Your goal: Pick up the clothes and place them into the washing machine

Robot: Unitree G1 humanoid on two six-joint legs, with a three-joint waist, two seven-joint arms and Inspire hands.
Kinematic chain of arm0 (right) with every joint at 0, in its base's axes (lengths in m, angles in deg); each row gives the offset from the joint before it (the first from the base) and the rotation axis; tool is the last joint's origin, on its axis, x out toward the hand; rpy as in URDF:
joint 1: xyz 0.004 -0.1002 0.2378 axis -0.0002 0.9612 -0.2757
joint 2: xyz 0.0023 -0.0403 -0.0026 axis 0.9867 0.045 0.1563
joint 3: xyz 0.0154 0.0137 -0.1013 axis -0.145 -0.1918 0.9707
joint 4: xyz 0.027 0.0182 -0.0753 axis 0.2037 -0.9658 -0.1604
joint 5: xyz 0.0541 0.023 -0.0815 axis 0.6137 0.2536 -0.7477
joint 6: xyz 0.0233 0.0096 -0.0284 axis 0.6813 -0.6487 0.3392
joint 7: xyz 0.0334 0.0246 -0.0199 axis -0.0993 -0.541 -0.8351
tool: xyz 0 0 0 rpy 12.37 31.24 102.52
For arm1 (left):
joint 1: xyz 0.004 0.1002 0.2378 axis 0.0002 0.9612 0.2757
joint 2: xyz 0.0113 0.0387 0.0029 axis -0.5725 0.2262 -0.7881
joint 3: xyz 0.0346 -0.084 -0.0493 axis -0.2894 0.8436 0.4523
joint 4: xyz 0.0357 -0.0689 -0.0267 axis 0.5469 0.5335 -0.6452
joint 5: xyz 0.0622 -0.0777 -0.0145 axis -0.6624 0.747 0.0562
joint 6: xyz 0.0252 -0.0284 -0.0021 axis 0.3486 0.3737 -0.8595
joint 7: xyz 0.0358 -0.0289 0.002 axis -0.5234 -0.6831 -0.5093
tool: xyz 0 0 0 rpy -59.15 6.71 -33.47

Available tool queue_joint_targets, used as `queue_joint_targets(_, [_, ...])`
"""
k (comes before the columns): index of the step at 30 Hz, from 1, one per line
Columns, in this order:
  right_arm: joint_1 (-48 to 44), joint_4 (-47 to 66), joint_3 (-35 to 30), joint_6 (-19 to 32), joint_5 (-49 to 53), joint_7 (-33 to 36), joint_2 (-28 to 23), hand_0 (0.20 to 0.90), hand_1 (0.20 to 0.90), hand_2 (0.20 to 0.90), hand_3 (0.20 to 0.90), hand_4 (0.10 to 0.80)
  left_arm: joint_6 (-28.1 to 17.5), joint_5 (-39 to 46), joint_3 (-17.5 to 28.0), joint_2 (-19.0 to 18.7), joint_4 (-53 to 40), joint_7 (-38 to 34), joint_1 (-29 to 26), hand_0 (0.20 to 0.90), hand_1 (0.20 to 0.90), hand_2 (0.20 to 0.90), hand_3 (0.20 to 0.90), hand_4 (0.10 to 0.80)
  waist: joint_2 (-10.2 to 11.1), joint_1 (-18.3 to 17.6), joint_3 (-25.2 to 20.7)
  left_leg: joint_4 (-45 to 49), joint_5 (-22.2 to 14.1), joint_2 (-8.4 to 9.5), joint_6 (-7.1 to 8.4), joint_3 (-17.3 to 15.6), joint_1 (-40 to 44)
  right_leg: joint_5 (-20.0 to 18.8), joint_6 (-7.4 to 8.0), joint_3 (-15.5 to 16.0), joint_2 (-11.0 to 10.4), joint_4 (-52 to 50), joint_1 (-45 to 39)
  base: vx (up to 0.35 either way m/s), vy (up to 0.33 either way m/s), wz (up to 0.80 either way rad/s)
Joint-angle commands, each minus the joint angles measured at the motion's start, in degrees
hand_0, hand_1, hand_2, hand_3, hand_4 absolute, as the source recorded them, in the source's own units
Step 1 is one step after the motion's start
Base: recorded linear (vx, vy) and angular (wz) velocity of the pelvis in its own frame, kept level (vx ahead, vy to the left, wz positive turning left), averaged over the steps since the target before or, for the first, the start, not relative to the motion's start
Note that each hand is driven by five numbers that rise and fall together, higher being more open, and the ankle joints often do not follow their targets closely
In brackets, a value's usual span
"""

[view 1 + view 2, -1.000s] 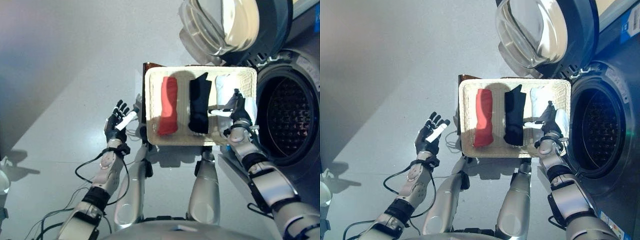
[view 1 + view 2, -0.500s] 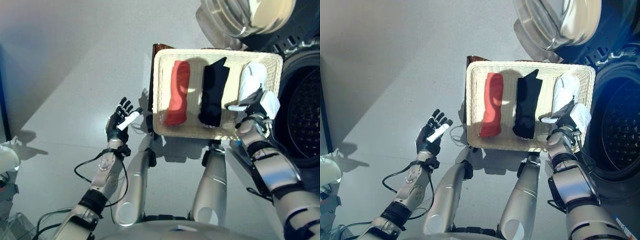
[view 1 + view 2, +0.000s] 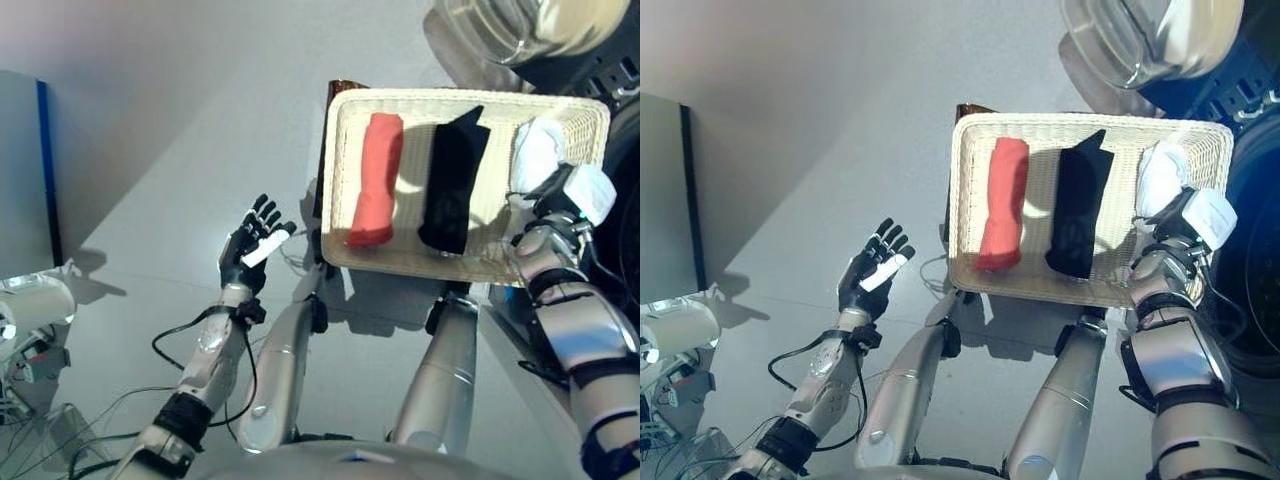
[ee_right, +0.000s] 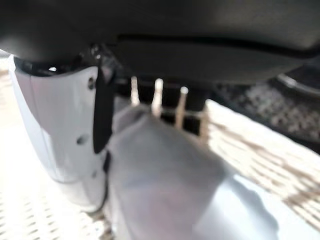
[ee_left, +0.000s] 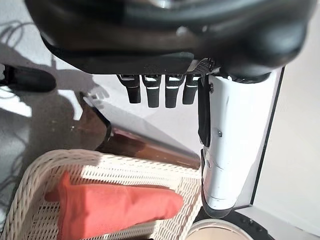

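Note:
A shallow wicker basket (image 3: 338, 190) holds a rolled red cloth (image 3: 376, 180), a black cloth (image 3: 452, 180) and a white cloth (image 3: 535, 150) side by side. My right hand (image 3: 548, 210) is at the white cloth on the basket's right end. In the right wrist view the white cloth (image 4: 165, 170) bunches between the thumb (image 4: 60, 130) and the curled fingers (image 4: 157, 97). My left hand (image 3: 255, 250) is open and empty over the floor, left of the basket. The left wrist view shows its straight fingers (image 5: 157, 92) and the red cloth (image 5: 115, 207) beyond.
The washing machine's open glass door (image 3: 510, 25) hangs above the basket, and the dark drum opening (image 3: 1255, 250) lies just to its right. A dark brown box (image 5: 140, 145) shows under the basket. A grey panel with a blue edge (image 3: 25, 170) stands at the far left.
The camera has swung, so the whole scene sits further right. My right hand has closed its thumb and fingers in on the white cloth. My left hand has stayed open.

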State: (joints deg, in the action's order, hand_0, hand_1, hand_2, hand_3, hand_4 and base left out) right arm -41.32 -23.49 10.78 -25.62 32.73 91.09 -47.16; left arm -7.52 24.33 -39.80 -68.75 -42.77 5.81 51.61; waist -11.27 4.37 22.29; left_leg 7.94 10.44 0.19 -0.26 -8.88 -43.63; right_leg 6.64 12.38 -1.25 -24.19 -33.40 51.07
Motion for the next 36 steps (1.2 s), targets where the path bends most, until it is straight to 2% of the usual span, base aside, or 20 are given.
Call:
queue_joint_targets(1, [5.9,-3.42,2.82,-2.74,-2.4,-11.01,2.35,0.2,0.2,0.2,0.2,0.3,-2.57,-0.72,2.63,-0.96,-6.72,1.53,-0.01,0.9,0.9,0.9,0.9,0.8,-3.4,1.26,0.23,15.43,-15.89,-3.48,5.49,3.0,-1.38,-12.46,1.29,-2.35,-2.7,11.36,-0.05,0.098,0.015,0.06])
queue_joint_targets(3, [5.86,-3.45,2.14,-2.75,-1.48,-10.72,2.26,0.2,0.2,0.2,0.2,0.3,-2.51,-0.7,2.83,-0.82,-6.57,1.35,-0.11,0.9,0.9,0.9,0.9,0.8,-3.25,1.25,0.04,15.37,-15.9,-3.36,5.35,2.88,-1.49,-12.6,1.23,-2.63,-2.71,11.36,0.42,-0.004,0.01,0.09])
queue_joint_targets(4, [5.49,-3.28,1.29,-2.51,-0.17,-10.14,2.06,0.2,0.2,0.2,0.2,0.3,-2.55,-0.76,2.99,-0.74,-6.56,1.11,-0.13,0.9,0.9,0.9,0.9,0.8,-3.06,0.9,0.24,14.71,-13.83,-3.13,4.91,2.39,-2.01,-14.73,0.75,-2.64,-2.92,12.48,0.89,-0.097,0.025,0.05])
queue_joint_targets(6, [4.65,-1.66,-2.66,-0.67,6.87,-7.85,1.85,0.2,0.2,0.2,0.2,0.3,-2.92,-0.39,3.26,-0.44,-6.18,0.47,-0.26,0.9,0.9,0.9,0.9,0.8,-2.71,0.59,-0.04,14.22,-13.87,-3.27,4.92,2.2,-1.51,-15.04,0.81,-2.86,-2.84,13.14,0.77,-0.045,0.018,0.0])
queue_joint_targets(7, [4.68,-1.65,-2.68,-0.67,6.88,-7.84,1.85,0.2,0.2,0.2,0.2,0.3,-2.92,-0.39,3.24,-0.46,-6.18,0.46,-0.26,0.9,0.9,0.9,0.9,0.8,-2.69,0.62,-0.03,14.22,-13.88,-3.27,4.93,2.18,-1.49,-15.04,0.81,-2.89,-2.83,13.14,0.77,0.015,0.016,-0.03])
queue_joint_targets(10, [5.01,3.19,-8.74,4.23,19.29,-4.99,2.81,0.2,0.2,0.2,0.2,0.3,-3.62,0.12,3.94,-0.06,-4.9,-0.78,-0.86,0.9,0.9,0.9,0.9,0.8,-1.83,-0.42,-0.17,13.64,-14.12,-3.69,4.97,1.85,-0.59,-15.17,0.83,-3.29,-2.24,13.73,0.42,0.027,0.007,-0.04])
queue_joint_targets(11, [5.2,6.4,-11.92,7.59,26.49,-3.15,3.68,0.2,0.2,0.2,0.2,0.3,-4.08,0.02,4.81,0.07,-4.28,-1.84,-1.18,0.9,0.9,0.9,0.9,0.8,-1.2,-1.27,-0.41,13.25,-14.33,-3.98,5.13,1.7,0.03,-15.16,0.84,-3.37,-1.87,14.11,0.05,0.025,0.0,-0.05])
queue_joint_targets(12, [5.28,6.46,-11.96,7.59,26.51,-3.13,3.72,0.2,0.2,0.2,0.2,0.3,-4.08,0.02,4.79,0.03,-4.27,-1.85,-1.16,0.9,0.9,0.9,0.9,0.8,-1.15,-1.24,-0.39,13.22,-14.33,-3.98,5.13,1.67,0.1,-15.16,0.84,-3.4,-1.87,14.12,0.01,0.037,-0.002,-0.08])
queue_joint_targets(13, [5.83,10.32,-15.91,11.81,35.17,-2.12,5.19,0.2,0.2,0.2,0.2,0.3,-4.63,0.44,5.54,0.09,-4.06,-2.78,-1.14,0.9,0.9,0.9,0.9,0.8,-0.42,-2.29,-0.59,13.11,-14.56,-4.35,5.4,1.58,0.71,-15.02,0.71,-3.45,-1.42,14.41,-0.5,0.02,-0.007,-0.14])
queue_joint_targets(14, [5.95,10.4,-15.96,11.82,35.22,-2.11,5.24,0.2,0.2,0.2,0.2,0.3,-4.64,0.45,5.51,0.02,-4.06,-2.78,-1.11,0.9,0.9,0.9,0.9,0.8,-0.34,-2.25,-0.56,13.08,-14.57,-4.36,5.41,1.55,0.83,-15.01,0.71,-3.47,-1.41,14.42,-0.58,0.031,-0.011,-0.19])
queue_joint_targets(15, [6.28,11.91,-18.42,14.1,39.6,-1.6,5.66,0.2,0.2,0.2,0.2,0.3,-4.93,0.53,5.63,-0.02,-4.04,-3.16,-0.95,0.9,0.9,0.9,0.9,0.8,-0.05,-2.69,-0.67,13.1,-14.8,-4.52,5.53,1.52,1.21,-14.92,0.67,-3.5,-1.23,14.53,-0.95,0.019,-0.014,-0.22])
queue_joint_targets(16, [6.88,12.85,-19.47,15.06,42.05,-1.59,6.3,0.2,0.2,0.2,0.2,0.3,-4.93,0.77,5.82,-0.07,-3.97,-3.48,-0.78,0.9,0.9,0.9,0.9,0.8,0.18,-3.04,-0.73,13.18,-14.96,-4.66,5.63,1.56,1.43,-14.87,0.64,-3.45,-1.11,14.56,-1.2,0.028,-0.032,-0.22])
queue_joint_targets(17, [7.7,15.99,-22.15,18.36,47.88,-1.89,7.13,0.2,0.2,0.2,0.2,0.3,-5.17,1.28,5.93,0.02,-3.67,-3.59,-0.52,0.9,0.9,0.9,0.9,0.8,0.52,-3.79,-0.76,13.44,-15.23,-4.89,5.82,1.66,1.77,-14.69,0.53,-3.44,-0.84,14.44,-1.63,0.017,-0.028,-0.2])
queue_joint_targets(18, [7.89,16.1,-22.23,18.39,47.92,-1.89,7.19,0.2,0.2,0.2,0.2,0.3,-5.19,1.32,5.87,-0.06,-3.65,-3.57,-0.48,0.9,0.9,0.9,0.9,0.8,0.57,-3.74,-0.76,13.45,-15.25,-4.91,5.83,1.66,1.85,-14.66,0.52,-3.42,-0.83,14.44,-1.71,0.02,-0.033,-0.14])
queue_joint_targets(20, [8.65,19.33,-26.25,23.09,55.39,-2.13,8.19,0.2,0.2,0.2,0.2,0.3,-5.39,2.27,5.97,0.2,-3.32,-3.67,-0.26,0.9,0.9,0.9,0.9,0.8,0.64,-4.63,-0.97,13.48,-15.49,-5.15,6.23,1.8,2.4,-14.34,0.49,-3.42,-0.73,14.58,-2.49,0.021,-0.016,-0.11])
queue_joint_targets(21, [8.83,19.42,-26.29,23.16,55.48,-2.18,8.27,0.2,0.2,0.2,0.2,0.3,-5.4,2.3,5.94,0.13,-3.31,-3.66,-0.21,0.9,0.9,0.9,0.9,0.8,0.68,-4.62,-0.94,13.47,-15.49,-5.16,6.24,1.82,2.5,-14.33,0.49,-3.37,-0.72,14.61,-2.63,0.016,-0.004,-0.09])
queue_joint_targets(25, [9.42,26.16,-34.1,31.32,68.76,-2.73,11.89,0.2,0.2,0.2,0.2,0.3,-5.26,4.35,6.0,1.44,-2.99,-4.25,0.06,0.9,0.9,0.9,0.9,0.8,0.45,-5.63,-1.28,12.85,-15.61,-5.23,6.6,1.86,3.34,-13.97,0.52,-3.58,-0.55,15.07,-3.52,0.019,0.002,-0.08])
queue_joint_targets(30, [10.61,31.32,-39.11,37.01,80.15,-5.92,14.23,0.2,0.2,0.2,0.2,0.3,-3.86,6.68,5.7,2.46,-2.82,-3.87,1.8,0.9,0.9,0.9,0.9,0.8,0.28,-6.24,-1.92,11.89,-15.58,-5.19,6.82,1.65,4.46,-13.82,0.45,-3.65,-0.3,15.65,-4.38,0.027,0.009,-0.05])
queue_joint_targets(34, [9.49,31.51,-41.85,40.16,87.64,-7.76,14.1,0.2,0.2,0.2,0.2,0.3,-3.28,8.14,5.63,2.65,-2.8,-3.73,2.12,0.9,0.9,0.9,0.9,0.8,0.26,-6.37,-2.51,11.51,-15.65,-5.19,7.0,1.82,5.11,-13.75,0.52,-3.79,-0.34,15.91,-4.91,0.031,-0.006,-0.04])
queue_joint_targets(36, [7.74,29.31,-45.15,41.9,92.04,-7.31,11.51,0.2,0.2,0.2,0.2,0.3,-2.6,8.73,5.06,2.5,-3.01,-3.33,2.59,0.9,0.9,0.9,0.9,0.8,0.21,-6.5,-3.12,11.46,-15.73,-5.24,7.23,1.8,5.21,-13.32,0.54,-3.9,-0.33,15.88,-5.31,0.039,-0.003,-0.02])
